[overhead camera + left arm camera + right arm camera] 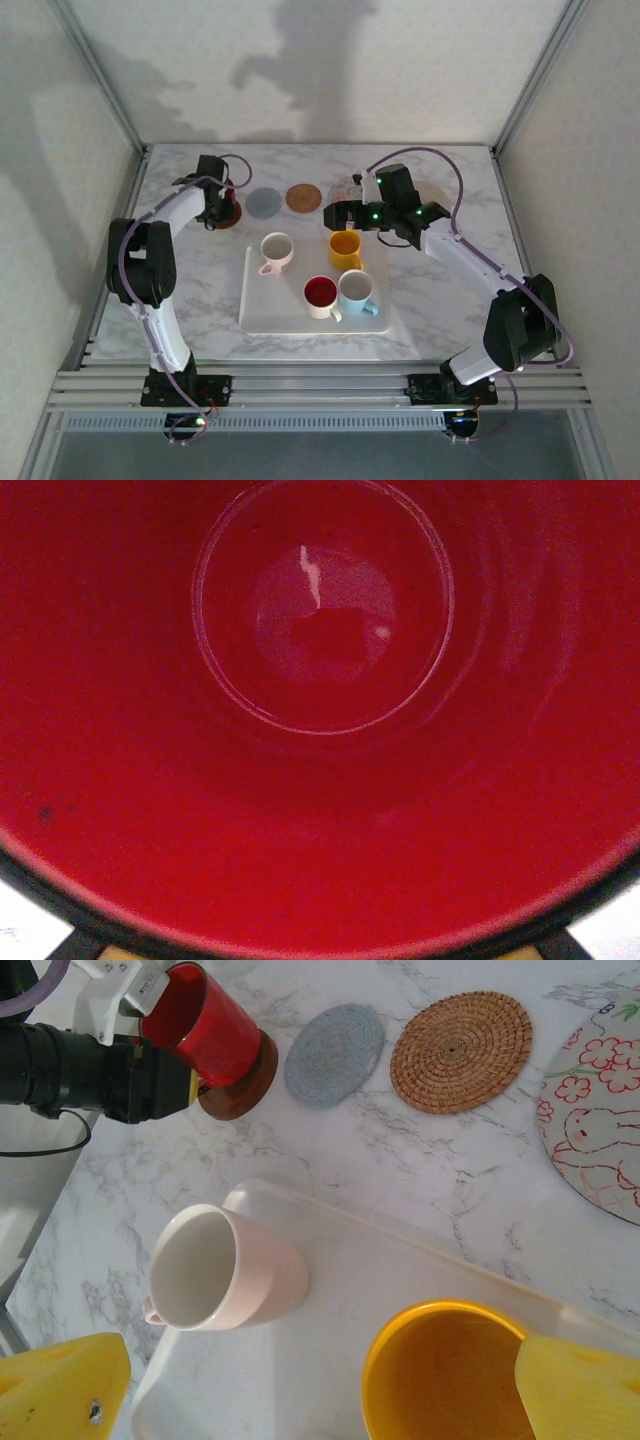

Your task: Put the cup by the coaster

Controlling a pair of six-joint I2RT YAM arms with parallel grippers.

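Left claw at far left of the tabletop, pinching the red cup by its handle. The red cup is on the brown coaster, leftmost in the coaster row at the back. Cup about upright, base down on the coaster, mouth up. Left wrist view looks straight down the bore to the cup bottom. Cannot tell if the base sits flat.

Next right is the grey coaster, just beside the brown one, not touching. Then the wicker coaster, near the grey, with a gap. Then the printed coaster, cut by the frame edge.

Nearer the arms is the white tray. Pink cup at its far left, mouth up. Red-lined cup in the near row, yellow cup behind it, and blue cup close beside the red-lined one.

Right claw is spread wide, hovering by the yellow cup and the printed coaster.
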